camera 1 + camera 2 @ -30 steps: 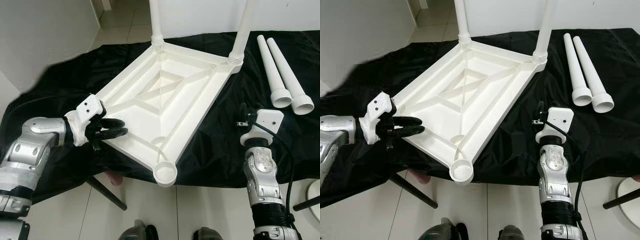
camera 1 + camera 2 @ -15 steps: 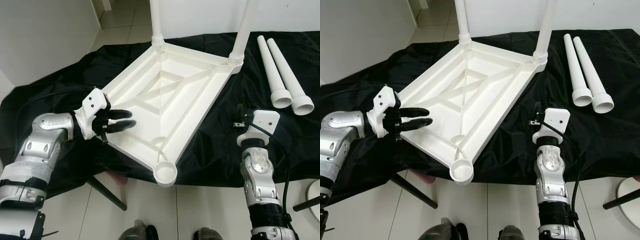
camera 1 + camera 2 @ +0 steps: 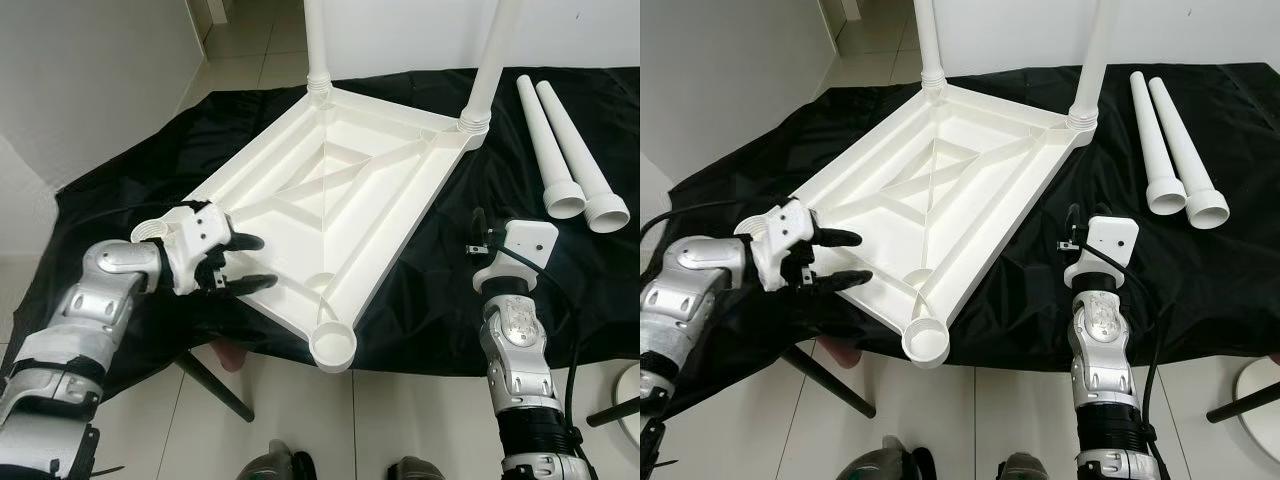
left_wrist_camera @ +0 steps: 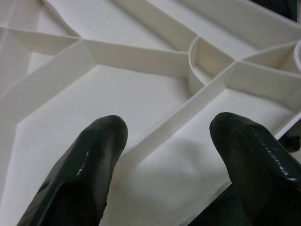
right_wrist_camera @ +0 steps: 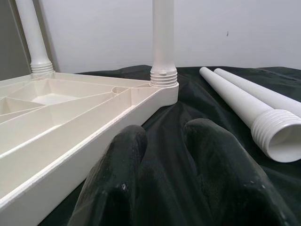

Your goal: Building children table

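White tabletop [image 3: 330, 200] upside down — left tool [image 3: 238, 263] now spread wide over its edge, right tool [image 5: 162, 155] narrow, unmoved

White plastic tabletop [image 3: 340, 190], ribbed underside up; two white loose legs [image 3: 565, 150]; plain black cloth [image 3: 140, 160] over the counter; silver arms with black-fingered left hand [image 3: 240, 265] and right hand [image 5: 162, 155]; pale tiled floor [image 3: 400, 420].

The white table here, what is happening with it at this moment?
The robot is assembling a children's table. The white tabletop lies upside down on a black cloth, with two legs already standing in its far corners. Two loose legs lie on the cloth to the right. The left gripper, jaws open, straddles the tabletop's near left edge. The right gripper rests beside the tabletop, nearly closed and empty.
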You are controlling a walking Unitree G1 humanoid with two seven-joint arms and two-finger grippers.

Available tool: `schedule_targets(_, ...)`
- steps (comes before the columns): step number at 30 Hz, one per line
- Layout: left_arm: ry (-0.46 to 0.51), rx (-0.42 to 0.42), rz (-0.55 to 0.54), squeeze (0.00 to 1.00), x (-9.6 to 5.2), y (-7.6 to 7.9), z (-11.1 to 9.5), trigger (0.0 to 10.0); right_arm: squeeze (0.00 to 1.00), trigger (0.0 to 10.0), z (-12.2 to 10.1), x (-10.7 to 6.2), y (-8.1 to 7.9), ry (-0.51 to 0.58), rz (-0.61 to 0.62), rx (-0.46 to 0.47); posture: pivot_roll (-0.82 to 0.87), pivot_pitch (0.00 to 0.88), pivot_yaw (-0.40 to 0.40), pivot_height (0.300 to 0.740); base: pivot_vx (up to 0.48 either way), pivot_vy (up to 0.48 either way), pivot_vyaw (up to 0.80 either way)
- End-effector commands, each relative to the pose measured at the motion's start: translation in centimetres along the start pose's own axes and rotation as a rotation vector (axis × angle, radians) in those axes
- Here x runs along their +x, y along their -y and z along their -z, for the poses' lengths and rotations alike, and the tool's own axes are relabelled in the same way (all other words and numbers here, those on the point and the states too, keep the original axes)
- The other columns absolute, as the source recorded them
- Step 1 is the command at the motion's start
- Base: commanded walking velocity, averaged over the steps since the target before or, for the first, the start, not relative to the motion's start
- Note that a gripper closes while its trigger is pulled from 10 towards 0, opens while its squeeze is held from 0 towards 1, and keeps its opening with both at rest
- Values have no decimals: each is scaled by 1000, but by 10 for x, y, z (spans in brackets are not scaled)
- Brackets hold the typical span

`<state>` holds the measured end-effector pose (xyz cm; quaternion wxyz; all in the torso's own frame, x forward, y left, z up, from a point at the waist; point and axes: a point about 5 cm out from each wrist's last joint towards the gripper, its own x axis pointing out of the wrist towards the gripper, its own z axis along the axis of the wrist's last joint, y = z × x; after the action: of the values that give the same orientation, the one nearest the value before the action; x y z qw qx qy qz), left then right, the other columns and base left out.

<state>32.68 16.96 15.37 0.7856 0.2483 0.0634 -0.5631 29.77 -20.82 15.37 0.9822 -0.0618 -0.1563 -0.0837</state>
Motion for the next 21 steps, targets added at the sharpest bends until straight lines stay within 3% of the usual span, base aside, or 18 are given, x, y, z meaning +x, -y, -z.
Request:
schedule_targets(1, -49, -5, -57, 0, 3, -4, 7, 10000, 0, 10000, 3, -1, -1, -10, 4, 8, -50, 33, 137, 740, 0, 0, 0)
schedule_targets(4, -76, -2, -75, 0, 6, -6, 9, 10000, 0, 10000, 3, -2, -1, -9, 4, 8, -54, 34, 138, 740, 0, 0, 0)
schedule_targets(9, -207, 25, -149, 0, 15, -14, 21, 10000, 0, 10000, 2, -4, 3, -6, 20, 3, -63, 33, 143, 740, 0, 0, 0)
schedule_targets(21, -242, 40, -182, 0, 26, -22, 21, 10000, 0, 10000, 1, -3, 4, -1, 34, -1, -82, 34, 153, 740, 0, 0, 0)
